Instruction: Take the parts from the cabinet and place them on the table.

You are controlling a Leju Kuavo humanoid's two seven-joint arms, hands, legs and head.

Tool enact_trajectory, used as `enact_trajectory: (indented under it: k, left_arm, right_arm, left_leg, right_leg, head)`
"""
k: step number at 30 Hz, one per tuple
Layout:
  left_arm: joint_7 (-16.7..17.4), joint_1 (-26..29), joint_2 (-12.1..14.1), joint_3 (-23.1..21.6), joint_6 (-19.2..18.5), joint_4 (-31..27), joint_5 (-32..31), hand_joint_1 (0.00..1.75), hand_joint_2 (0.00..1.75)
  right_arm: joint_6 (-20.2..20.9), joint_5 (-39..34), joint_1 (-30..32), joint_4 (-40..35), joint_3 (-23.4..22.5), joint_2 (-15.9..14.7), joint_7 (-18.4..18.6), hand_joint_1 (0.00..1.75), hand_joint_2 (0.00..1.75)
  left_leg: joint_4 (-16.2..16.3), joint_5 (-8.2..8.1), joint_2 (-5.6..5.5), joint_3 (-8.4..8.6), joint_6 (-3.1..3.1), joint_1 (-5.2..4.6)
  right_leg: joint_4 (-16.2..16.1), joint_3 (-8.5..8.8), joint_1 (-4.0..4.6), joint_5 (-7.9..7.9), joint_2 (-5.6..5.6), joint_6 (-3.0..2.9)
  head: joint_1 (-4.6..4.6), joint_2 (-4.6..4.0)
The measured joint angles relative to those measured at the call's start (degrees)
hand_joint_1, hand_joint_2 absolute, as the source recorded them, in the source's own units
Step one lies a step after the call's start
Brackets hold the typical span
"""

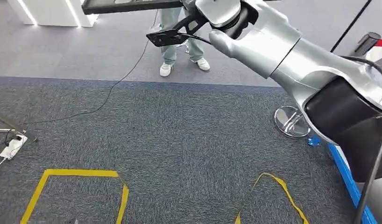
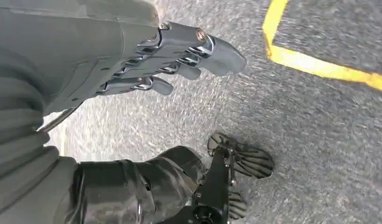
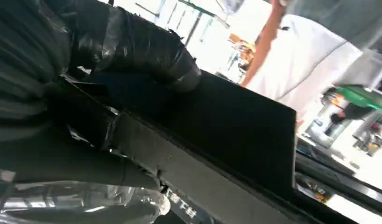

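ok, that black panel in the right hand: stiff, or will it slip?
Probably stiff: the black panel juts well past the right hand with straight edges and no sag. Held near one end, it may pivot or slip, since its face looks smooth. The thick edge hints at some weight.

Dark grey speckled carpet floor (image 1: 180, 135), bordered at the far side by a paler grey carpet strip (image 1: 109, 42). Two outlines of yellow tape lie on it: a rectangular one (image 1: 44, 179) near left, a looped one (image 1: 282, 186) near right. A white power strip (image 1: 11, 147) rests at the left edge; a thin black cable (image 1: 114, 86) trails across. A round chrome stand base (image 1: 291, 122) sits at right, beside a blue floor strip (image 1: 345, 175).
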Motion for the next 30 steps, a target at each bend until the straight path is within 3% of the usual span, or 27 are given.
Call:
enact_trajectory:
  k: [1,2,3,4,5,6,7,8,9,11,12,13,14,15,16,17,18,21,22,23,24,25,26,27,28,30]
  left_arm:
    - [-0.09,0.01,-0.07,0.0,0.0,0.0,0.04,0.0,1.75]
    - [-0.13,-0.06,-0.22,0.0,0.0,0.0,0.09,0.0,1.75]
    - [-0.13,-0.26,-0.2,0.0,0.02,0.0,0.13,0.0,1.75]
    - [-0.13,-0.26,-0.2,0.0,0.15,0.0,0.24,0.0,1.75]
    - [-0.11,-0.08,-0.2,0.0,0.31,0.0,0.46,0.0,1.75]
    - [0.0,0.11,-0.17,0.0,0.44,0.0,0.48,0.0,1.75]
    - [0.13,0.35,0.04,-0.02,0.44,0.04,0.55,0.0,1.75]
    - [0.13,0.3,-0.11,-0.04,0.46,0.04,0.57,0.0,1.75]
    - [0.15,0.13,-0.02,-0.04,0.48,0.04,0.57,0.0,1.75]
    - [0.22,-0.14,0.04,-0.04,0.61,0.04,0.63,0.0,1.75]
    - [0.31,-0.14,0.02,-0.04,0.59,0.04,0.7,0.0,1.75]
    - [0.39,-0.07,-0.02,-0.04,0.57,0.04,0.85,0.0,1.75]
    - [0.39,-0.01,0.0,-0.04,0.5,0.04,1.03,0.0,1.75]
    - [0.39,-0.04,0.04,-0.04,0.42,0.04,1.07,0.0,1.75]
    - [0.39,-0.06,0.09,-0.04,0.42,0.04,1.14,0.0,1.75]
    - [0.39,-0.15,0.18,-0.04,0.42,0.04,1.14,0.0,1.75]
    - [0.39,-0.3,0.39,-0.04,0.42,0.04,1.18,0.0,1.75]
    - [0.39,-0.26,0.57,-0.04,0.37,0.04,1.29,0.0,1.75]
    - [0.37,-0.25,0.94,-0.04,0.37,0.04,1.38,0.0,1.75]
    - [0.35,-0.04,0.85,-0.04,0.37,0.04,1.55,0.0,1.75]
    - [0.37,-0.17,0.92,-0.04,0.37,0.04,1.55,0.0,1.75]
    - [0.37,-0.44,0.92,-0.04,0.39,0.04,1.55,0.0,1.75]
    - [0.37,-0.56,0.92,-0.04,0.37,0.04,1.55,0.0,1.75]
    - [0.39,-0.64,0.92,-0.04,0.33,0.04,1.55,0.0,1.75]
    - [0.39,-0.66,0.92,-0.04,0.33,0.04,1.55,0.0,1.75]
    - [0.5,-0.59,0.92,-0.04,0.31,0.04,1.55,0.0,1.75]
  right_arm:
    - [-0.04,0.0,-0.14,0.11,0.0,-0.02,0.0,1.75,1.75]
    - [-0.11,0.0,-0.14,0.29,0.0,-0.02,-0.02,1.75,1.75]
    - [-0.15,0.0,-0.3,0.33,0.0,-0.02,-0.26,1.75,1.75]
    - [-0.15,0.0,-0.17,0.39,0.02,0.0,-0.42,1.75,1.75]
    - [-0.13,-0.02,-0.15,0.46,0.02,0.02,-0.55,1.75,1.75]
    - [-0.15,-0.07,-0.21,0.48,0.04,0.28,-0.55,1.75,1.75]
    - [-0.13,-0.13,-0.43,0.5,0.04,0.35,-0.61,1.75,1.75]
    - [-0.11,-0.13,-0.57,0.53,0.02,0.46,-0.68,1.75,1.75]
    - [-0.02,-0.13,-0.94,0.61,0.02,0.48,-0.7,1.75,1.75]
    - [0.04,-0.09,-1.29,0.63,0.02,0.48,-0.89,1.75,1.75]
    - [0.06,-0.09,-1.28,0.63,0.04,0.52,-0.94,1.75,1.75]
    - [0.09,-0.09,-1.25,0.63,0.11,0.63,-1.03,1.75,1.75]
    - [0.06,-0.09,-1.25,0.63,0.11,0.72,-1.05,1.75,1.75]
    - [0.04,-0.09,-1.28,0.63,0.11,0.83,-1.05,1.75,1.75]
    - [0.02,-0.09,-1.33,0.63,0.11,1.07,-1.05,1.75,1.75]
    - [0.0,-0.09,-1.38,0.66,0.11,1.16,-1.05,1.75,1.75]
    - [0.0,-0.09,-1.63,0.68,0.11,1.22,-1.05,1.75,1.75]
    - [0.02,-0.09,-1.67,0.74,0.11,1.82,-1.22,1.75,1.75]
    - [0.02,-0.09,-1.68,0.77,0.11,1.88,-1.33,1.75,1.75]
    - [0.02,-0.09,-1.63,0.94,0.13,1.88,-1.46,1.75,1.75]
    - [0.02,-0.09,-1.73,0.96,0.11,1.97,-1.57,1.75,1.75]
    - [0.02,-0.09,-1.72,0.98,0.13,2.01,-1.6,1.75,1.75]
    - [0.06,-0.11,-1.58,1.05,0.13,2.05,-1.62,1.75,1.75]
    - [0.06,-0.13,-1.39,1.09,0.15,2.05,-1.64,1.75,1.75]
    - [0.09,-0.13,-1.16,1.31,0.2,2.05,-1.62,1.75,1.75]
    - [0.17,-0.13,-1.13,1.66,0.35,2.1,-1.57,1.75,1.75]
  left_leg:
    - [0.41,-0.26,-0.78,-0.04,-0.21,0.0]
    - [0.61,-0.41,-1.43,-0.48,-0.47,0.03]
    - [1.17,-0.39,-2.17,-1.02,-0.71,0.03]
    - [0.74,-0.09,-2.64,-1.18,-1.15,0.36]
    - [0.61,0.05,-3.52,-1.33,-1.51,0.74]
    - [0.39,0.24,-4.39,-1.37,-2.0,0.7]
    - [0.59,-0.06,-2.7,-1.73,-2.18,0.55]
    - [2.0,-1.01,0.93,-2.09,-2.68,-0.03]
    - [5.49,-2.83,2.99,-3.7,-3.0,0.14]
    - [13.99,-6.07,4.48,-7.95,-3.45,0.65]
    - [16.85,-6.71,4.72,-9.48,-3.64,0.85]
    - [16.83,-5.97,4.81,-9.62,-3.77,1.02]
    - [14.32,-4.24,4.94,-8.45,-3.85,1.12]
    - [9.62,-1.85,5.42,-6.01,-3.82,1.15]
    - [4.48,0.37,6.72,-3.13,-3.68,1.11]
    - [0.81,0.09,9.84,-1.47,-3.52,0.49]
    - [0.31,0.15,9.73,-1.06,-2.74,-0.16]
    - [0.31,0.1,7.38,-1.4,-1.83,-0.27]
    - [-0.42,0.4,6.77,-0.72,-1.37,-0.05]
    - [-0.89,0.53,6.08,-0.39,-1.15,0.22]
    - [-1.0,0.58,5.46,-0.3,-0.87,0.28]
    - [-1.0,0.54,4.87,-0.3,-0.34,0.27]
    - [-1.0,0.51,3.98,-0.29,-0.3,0.26]
    - [-0.99,0.49,3.15,-0.27,-0.28,0.22]
    - [-0.92,0.46,2.23,-0.25,-0.25,0.21]
    - [-0.51,0.29,0.4,-0.24,-0.36,0.27]
  right_leg:
    - [-4.75,1.89,-0.23,2.61,1.57,-0.12]
    - [-6.48,2.72,-0.62,1.95,4.96,-0.25]
    - [-8.15,3.28,-0.7,2.02,4.7,-0.15]
    - [-7.81,3.27,-0.51,2.07,4.02,-0.21]
    - [-7.84,3.37,-0.03,2.03,3.31,-0.36]
    - [-8.15,3.54,-0.27,2.14,2.5,-0.8]
    - [-8.77,4.09,-0.6,2.37,1.58,-1.17]
    - [-9.0,4.42,-0.6,2.35,0.9,-1.48]
    - [-9.03,4.56,-0.45,2.26,0.13,-1.76]
    - [-8.98,4.81,-0.31,1.96,-1.38,-2.11]
    - [-8.93,4.94,-0.3,1.77,-2.14,-2.13]
    - [-8.86,5.07,-0.31,1.59,-2.85,-2.04]
    - [-8.76,5.19,-0.32,1.39,-3.54,-1.94]
    - [-8.66,5.39,-0.33,1.12,-4.25,-1.79]
    - [-8.61,5.73,-0.33,0.8,-4.89,-1.57]
    - [-8.65,5.98,-0.15,0.53,-5.44,-1.28]
    - [-8.51,5.88,0.34,0.35,-5.91,-0.93]
    - [-9.26,6.63,0.56,0.17,-7.79,-0.08]
    - [-9.3,6.87,0.37,-0.25,-8.02,0.38]
    - [-8.21,6.63,0.0,-1.28,-5.07,0.5]
    - [-5.13,5.2,-0.03,-3.07,-2.61,0.28]
    - [-0.42,2.84,0.02,-5.16,-1.39,0.2]
    - [4.42,0.24,0.13,-6.87,-0.77,0.18]
    - [7.57,-1.74,0.16,-7.36,-0.58,0.19]
    - [8.17,-2.64,0.13,-6.52,-0.53,0.23]
    - [2.63,-0.96,-0.01,-1.94,-0.38,0.17]
  head:
    - [0.04,0.0]
    - [-0.26,0.0]
    - [-0.15,0.0]
    - [-0.22,0.0]
    - [-0.2,0.0]
    - [-0.15,0.0]
    - [-0.18,0.0]
    - [-0.72,0.0]
    - [-0.77,0.0]
    - [-0.79,0.0]
    - [-0.77,0.0]
    - [-0.81,0.0]
    - [-0.79,0.0]
    - [-0.81,0.0]
    - [-0.79,0.0]
    - [-0.81,0.0]
    - [-0.91,0.0]
    - [-0.81,0.0]
    - [-0.68,0.0]
    - [-0.33,0.0]
    - [-0.29,0.0]
    - [-0.02,0.0]
    - [0.02,0.0]
    - [0.0,0.0]
    - [0.04,0.0]
    - [0.04,0.0]
